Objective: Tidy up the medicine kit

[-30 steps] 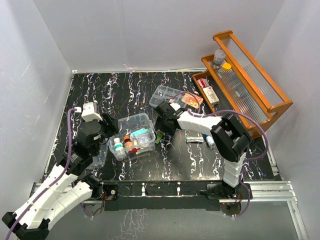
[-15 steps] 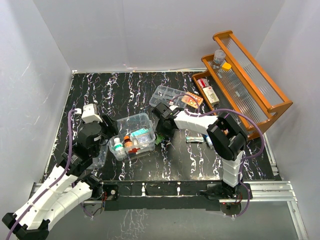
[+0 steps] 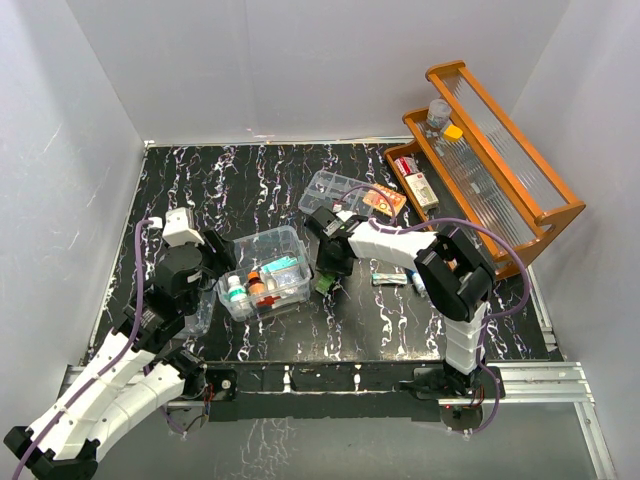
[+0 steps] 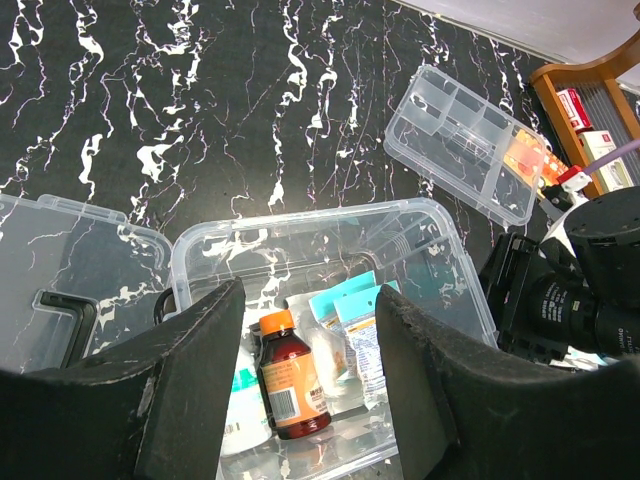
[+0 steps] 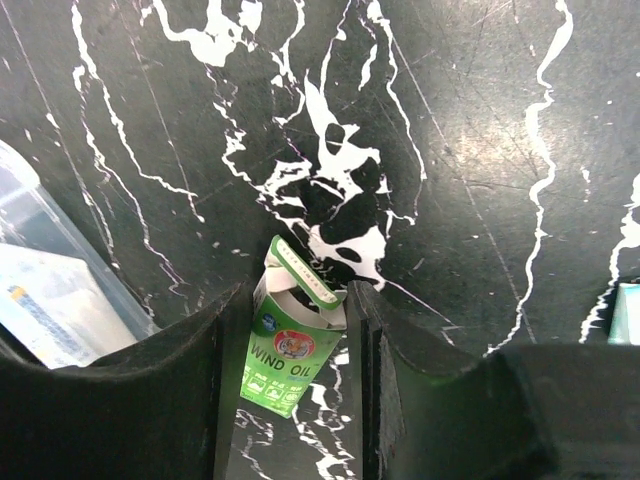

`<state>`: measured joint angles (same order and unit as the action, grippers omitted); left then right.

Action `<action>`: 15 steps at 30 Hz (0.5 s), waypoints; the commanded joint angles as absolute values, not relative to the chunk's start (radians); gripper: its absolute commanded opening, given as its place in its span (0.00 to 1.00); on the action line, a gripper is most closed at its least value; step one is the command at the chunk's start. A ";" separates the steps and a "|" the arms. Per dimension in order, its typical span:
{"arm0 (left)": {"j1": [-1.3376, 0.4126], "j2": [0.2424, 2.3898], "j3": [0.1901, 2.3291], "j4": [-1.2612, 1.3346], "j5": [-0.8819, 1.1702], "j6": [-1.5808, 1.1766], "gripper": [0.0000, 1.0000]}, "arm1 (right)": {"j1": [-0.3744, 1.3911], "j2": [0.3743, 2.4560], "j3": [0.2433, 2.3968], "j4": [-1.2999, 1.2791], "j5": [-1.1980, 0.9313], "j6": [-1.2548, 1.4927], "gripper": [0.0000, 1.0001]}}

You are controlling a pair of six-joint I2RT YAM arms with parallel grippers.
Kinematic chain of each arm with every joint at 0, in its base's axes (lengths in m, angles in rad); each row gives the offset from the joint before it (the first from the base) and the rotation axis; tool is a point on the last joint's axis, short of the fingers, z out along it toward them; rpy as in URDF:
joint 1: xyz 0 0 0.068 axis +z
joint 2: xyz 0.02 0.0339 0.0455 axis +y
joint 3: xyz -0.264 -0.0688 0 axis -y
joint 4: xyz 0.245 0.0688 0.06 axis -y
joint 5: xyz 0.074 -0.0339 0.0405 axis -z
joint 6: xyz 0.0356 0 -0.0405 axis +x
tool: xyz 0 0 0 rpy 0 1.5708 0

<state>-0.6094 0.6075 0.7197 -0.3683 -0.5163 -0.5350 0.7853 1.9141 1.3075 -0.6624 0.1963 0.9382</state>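
Note:
The medicine kit (image 3: 262, 241) is a clear box, open at centre-left, holding a brown bottle with an orange cap (image 4: 290, 375), a white bottle (image 3: 236, 290) and teal sachets (image 4: 355, 320). Its clear lid (image 4: 60, 250) with a black handle (image 4: 60, 312) lies left of it. My left gripper (image 4: 310, 300) is open and empty above the kit's near-left side (image 3: 215, 258). My right gripper (image 5: 295, 292) is shut on a green "Wind Oil" carton (image 5: 290, 355) with its top flap open. It holds the carton just right of the kit (image 3: 324, 284), close over the table.
A clear compartment tray (image 3: 335, 190) and an orange packet (image 3: 385, 202) lie behind the right gripper. A tube (image 3: 390, 279) and a small bottle (image 3: 420, 283) lie to its right. An orange-brown wooden rack (image 3: 490, 170) with boxes and bottles stands at the far right.
My right gripper has shifted a little away from the kit, and the green carton in it now sits slightly nearer the front. The left arm has barely moved.

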 commanded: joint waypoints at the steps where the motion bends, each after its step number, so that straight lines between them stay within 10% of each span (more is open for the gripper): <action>1: -0.604 0.608 0.720 -0.376 -0.536 -0.532 0.54 | 0.781 1.872 1.329 -0.728 0.212 0.753 0.39; 15: -0.604 0.632 0.721 -0.375 -0.506 -0.536 0.55 | 0.764 1.856 1.285 -0.728 0.151 0.784 0.48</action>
